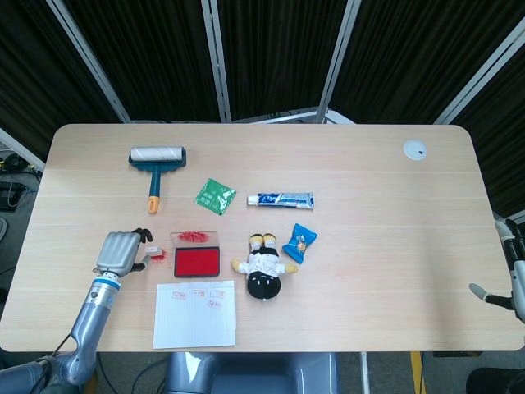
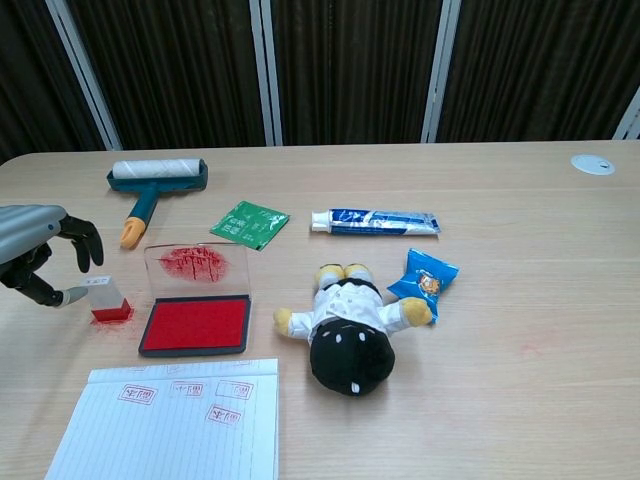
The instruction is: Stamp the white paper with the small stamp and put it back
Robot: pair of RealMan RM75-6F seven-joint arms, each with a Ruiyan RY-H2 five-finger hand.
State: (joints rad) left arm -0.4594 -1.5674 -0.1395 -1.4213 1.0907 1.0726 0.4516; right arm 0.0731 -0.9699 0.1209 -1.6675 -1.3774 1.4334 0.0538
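The small stamp, a clear block on a red base, stands upright on the table left of the red ink pad. My left hand is right beside it, on its left. The thumb tip touches the stamp's left side and a dark finger curves just above its top, so the hand does not grip it. In the head view the left hand partly hides the stamp. The white lined paper lies at the front edge and bears several red stamp marks. Only a sliver of my right hand shows at the right edge.
The pad's clear lid, smeared red, lies behind the pad. A plush doll and a blue snack packet lie to the right. A lint roller, a green sachet and a toothpaste tube sit further back.
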